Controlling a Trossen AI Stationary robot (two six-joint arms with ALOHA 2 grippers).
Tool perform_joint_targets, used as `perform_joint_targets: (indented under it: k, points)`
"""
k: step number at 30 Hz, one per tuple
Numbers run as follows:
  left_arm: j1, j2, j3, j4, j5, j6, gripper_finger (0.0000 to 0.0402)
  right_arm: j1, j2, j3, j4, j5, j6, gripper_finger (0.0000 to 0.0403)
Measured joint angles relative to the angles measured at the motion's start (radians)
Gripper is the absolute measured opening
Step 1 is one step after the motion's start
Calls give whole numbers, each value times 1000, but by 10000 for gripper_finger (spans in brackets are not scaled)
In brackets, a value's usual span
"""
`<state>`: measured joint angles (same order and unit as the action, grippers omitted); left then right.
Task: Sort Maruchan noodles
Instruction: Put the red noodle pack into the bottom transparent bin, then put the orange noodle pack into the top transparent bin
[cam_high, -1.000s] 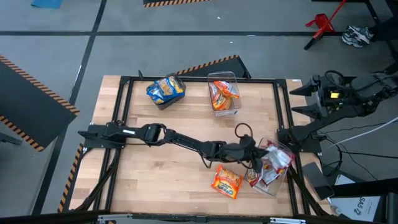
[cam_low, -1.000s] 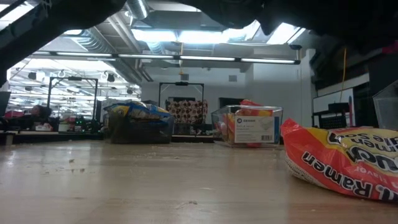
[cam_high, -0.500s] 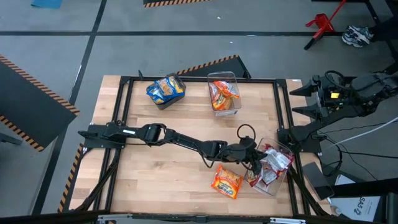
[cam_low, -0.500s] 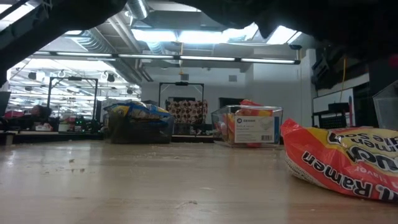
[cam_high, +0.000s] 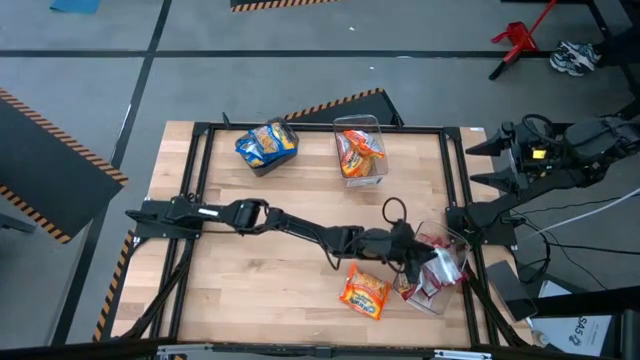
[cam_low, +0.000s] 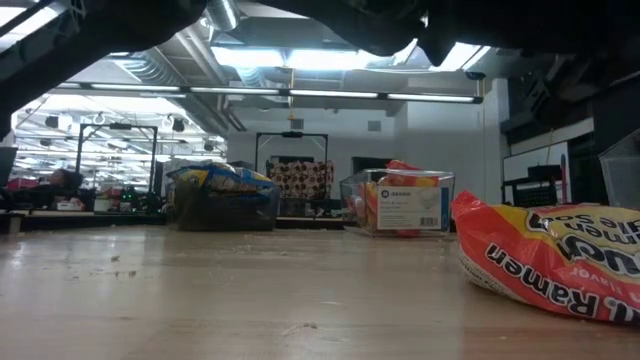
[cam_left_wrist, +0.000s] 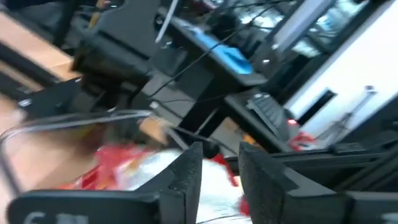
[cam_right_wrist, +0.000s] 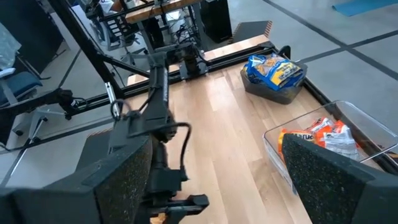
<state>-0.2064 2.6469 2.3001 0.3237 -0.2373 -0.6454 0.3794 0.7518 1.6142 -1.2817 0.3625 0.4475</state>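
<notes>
My left gripper (cam_high: 413, 250) reaches across the table to the clear bin (cam_high: 447, 290) at the near right. It hovers just above the bin's red-and-white packets (cam_high: 440, 266). In the left wrist view, my left gripper (cam_left_wrist: 219, 180) shows a narrow gap between its fingers, with the red-and-white packets (cam_left_wrist: 124, 168) lying below inside the bin's rim (cam_left_wrist: 74, 119). One orange packet (cam_high: 365, 292) lies flat on the table beside that bin. My right gripper (cam_right_wrist: 227, 180) is wide open and waits off the table's far right corner.
At the far edge, a dark bin holds blue-and-yellow packets (cam_high: 267, 143) and a clear bin holds orange packets (cam_high: 360, 150). A black frame (cam_high: 200, 180) runs round the table. A cable loop (cam_high: 393, 211) rises from the left wrist. Bare wood (cam_high: 270, 280) lies at the near left.
My left gripper has crept a little toward the table's near right, over the clear bin. The topmost red-and-white packet has dropped from beside the gripper lower into the bin, toward the near edge.
</notes>
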Motion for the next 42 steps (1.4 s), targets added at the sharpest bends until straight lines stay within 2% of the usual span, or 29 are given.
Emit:
perform_joint_targets:
  k: [5, 10, 13, 15, 17, 21, 23, 26, 29, 31, 32, 36, 39, 42]
  points:
    - [16, -1, 0, 110, 106, 24, 119, 0, 0, 0, 0, -17, 0, 347]
    - [26, -43, 0, 95, 235, 23, 121, 0, 0, 0, -1, -25, 1, 347]
    - [26, -102, 1, -26, 315, 39, 121, 0, 0, 0, 0, -51, 0, 347]
    - [19, -154, 1, -211, 354, 66, 121, 0, 0, 0, 0, -63, 0, 347]
    - [7, -202, 1, -394, 347, 95, 121, 0, 0, 0, -1, -68, 0, 347]
    - [-40, -287, 0, -672, 234, 72, 121, 0, 0, 0, -3, -70, -5, 347]
    - [-81, -314, 0, -737, 168, 8, 121, 0, 0, 0, -5, -76, -7, 347]
    - [-181, -337, -3, -695, 0, -33, 118, 0, 0, 0, -19, -87, -8, 347]
    - [-293, -348, 0, -528, -267, -5, 114, 0, 0, 0, -41, -87, -8, 347]
    - [-351, -350, 2, -514, -391, -22, 113, 0, 0, 0, -47, -87, -8, 347]
    - [-372, -348, -8, -531, -434, -77, 113, 0, 0, 0, -52, -87, -8, 347]
    - [-418, -327, -147, -561, -558, -348, 112, 0, 0, -11, -57, -85, -21, 347]
    - [-420, -326, -273, -574, -600, -546, 112, 0, 0, -31, -56, -85, -52, 347]
    - [-396, -327, -378, -578, -587, -645, 112, 0, 0, -60, -56, -85, -64, 347]
